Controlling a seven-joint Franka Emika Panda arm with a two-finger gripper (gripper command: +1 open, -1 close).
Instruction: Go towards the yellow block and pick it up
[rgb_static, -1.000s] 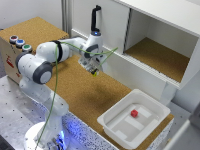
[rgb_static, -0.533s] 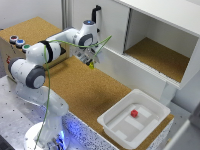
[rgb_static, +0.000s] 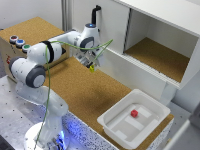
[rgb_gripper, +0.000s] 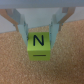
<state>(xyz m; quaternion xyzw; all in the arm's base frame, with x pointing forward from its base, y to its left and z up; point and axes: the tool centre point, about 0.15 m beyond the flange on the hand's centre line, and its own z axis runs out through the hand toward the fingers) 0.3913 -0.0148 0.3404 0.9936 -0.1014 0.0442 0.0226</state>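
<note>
The yellow block (rgb_static: 92, 68) is a tiny bright cube at the tip of my gripper (rgb_static: 91, 65), over the cork table near the white cabinet's front wall. In the wrist view the yellow block (rgb_gripper: 40, 46) shows a black letter N and sits between my two fingers (rgb_gripper: 23, 27), whose inner faces touch its sides. My gripper (rgb_gripper: 40, 32) looks shut on it. The block hangs in the air above the cork.
A white tray (rgb_static: 150, 127) at the exterior view's lower right holds a small red cube (rgb_static: 134, 113). The white cabinet (rgb_static: 165, 30) with an open cork-floored compartment stands behind my gripper. A box with coloured buttons (rgb_static: 17, 42) sits at the far left.
From half a second ago the wrist has moved only a little, and the yellow block still shows at my fingertips.
</note>
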